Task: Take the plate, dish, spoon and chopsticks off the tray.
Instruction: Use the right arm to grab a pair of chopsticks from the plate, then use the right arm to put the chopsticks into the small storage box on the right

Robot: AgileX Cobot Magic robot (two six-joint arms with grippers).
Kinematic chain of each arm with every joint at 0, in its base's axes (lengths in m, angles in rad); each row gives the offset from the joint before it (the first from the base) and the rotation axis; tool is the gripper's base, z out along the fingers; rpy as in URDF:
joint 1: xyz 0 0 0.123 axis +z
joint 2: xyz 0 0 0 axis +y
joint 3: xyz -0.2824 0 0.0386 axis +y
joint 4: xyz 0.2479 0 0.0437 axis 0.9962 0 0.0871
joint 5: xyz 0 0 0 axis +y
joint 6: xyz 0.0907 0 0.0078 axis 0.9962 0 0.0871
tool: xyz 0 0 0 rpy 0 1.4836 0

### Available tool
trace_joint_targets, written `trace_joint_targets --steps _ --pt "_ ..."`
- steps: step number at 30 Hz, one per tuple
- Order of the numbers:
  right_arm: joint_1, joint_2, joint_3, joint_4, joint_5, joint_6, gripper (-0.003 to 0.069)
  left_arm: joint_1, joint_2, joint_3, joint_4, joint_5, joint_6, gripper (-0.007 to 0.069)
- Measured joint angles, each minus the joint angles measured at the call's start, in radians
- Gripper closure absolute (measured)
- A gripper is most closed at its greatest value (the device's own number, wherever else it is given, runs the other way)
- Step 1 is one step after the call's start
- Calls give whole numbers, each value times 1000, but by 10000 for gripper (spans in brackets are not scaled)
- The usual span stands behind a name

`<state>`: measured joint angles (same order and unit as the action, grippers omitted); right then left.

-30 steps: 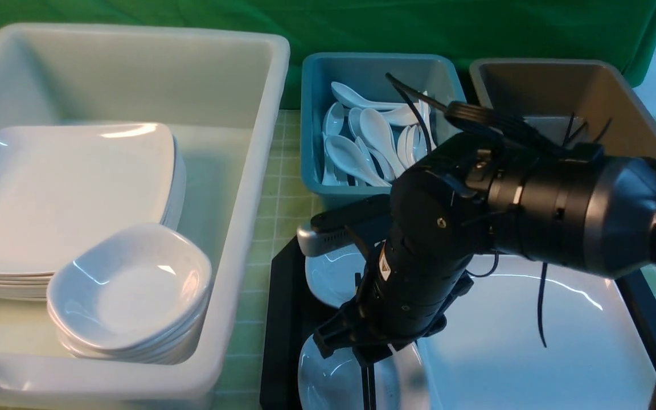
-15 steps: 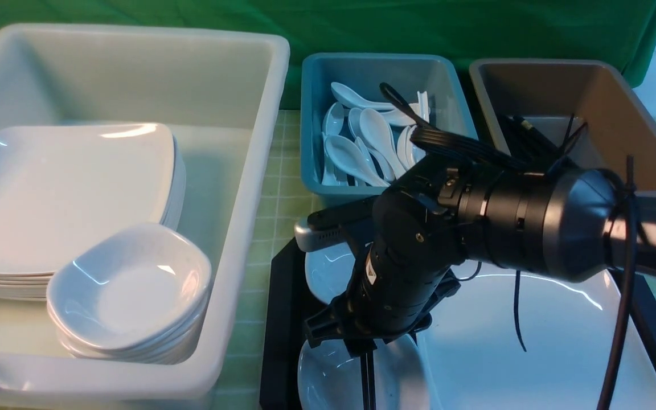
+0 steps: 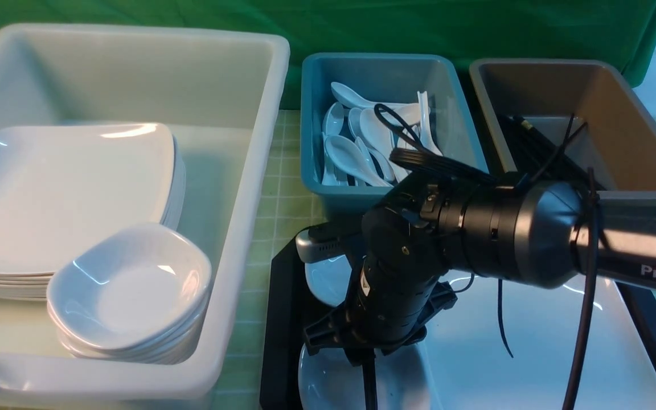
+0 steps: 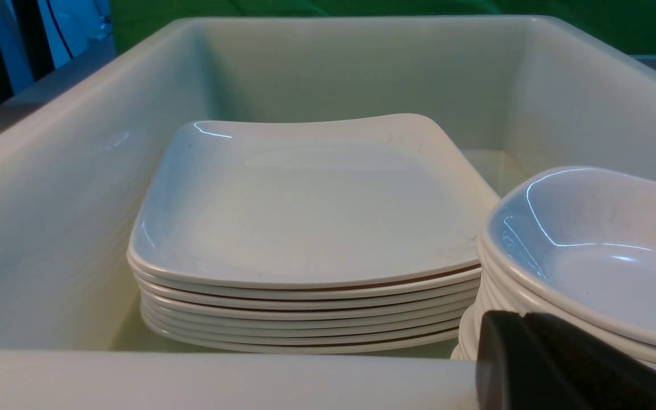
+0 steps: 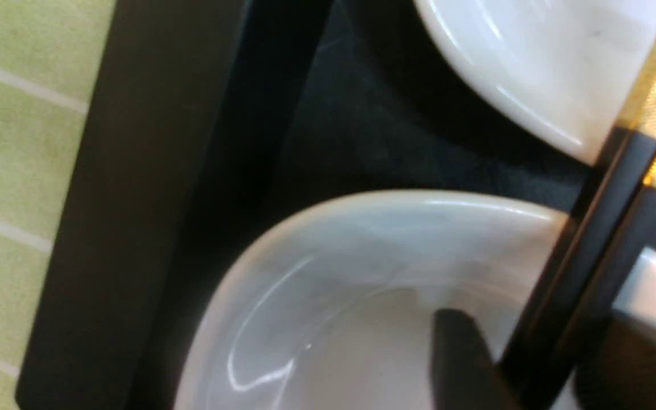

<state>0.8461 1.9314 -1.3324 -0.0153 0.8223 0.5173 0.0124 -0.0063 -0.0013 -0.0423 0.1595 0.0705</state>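
Right gripper hangs nose-down in the lower centre of the front view, and we see its fingers set on either side of the chopsticks. One dark finger lies just beside the pair and perhaps touches it near the tip. The wrist picture is blurred, so we cannot tell whether the jaws press on the sticks or stand a little off them.

The chopsticks lie side by side across the rim of the near small bowl, with their gold bands toward the far small bowl. Both bowls sit in the left part of the tray, one behind the other, near each other but apart. The plate fills the tray's right part in the lower right of the frame, just beside the bowls and partly hidden by the right arm.

Beyond the tray, in the upper centre, we find the teal tub holding a heap of white spoons. In the upper right, the brown tub has black sticks lying in it.

The white tub takes the left half of the frame. It holds a stack of plates with a stack of small bowls in front. Left gripper sits at that tub's near wall, at the lower left corner, with its jaws together.
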Motion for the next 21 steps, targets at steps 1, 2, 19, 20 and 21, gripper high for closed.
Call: trace_joint_targets --steps 1,2,19,20,21 --pt "0 0 0 0 1 -2 459 0 0 0 0 0 0 624" --pt "1 0 0 0 2 -13 528 0 0 0 0 0 0 624" --pt "37 -286 0 -52 196 -154 557 0 0 0 0 0 -1 624" --pt "32 -304 0 -69 196 -159 557 0 0 0 0 0 -1 624" --pt "22 -330 0 -83 195 -164 557 0 0 0 0 0 -1 624"
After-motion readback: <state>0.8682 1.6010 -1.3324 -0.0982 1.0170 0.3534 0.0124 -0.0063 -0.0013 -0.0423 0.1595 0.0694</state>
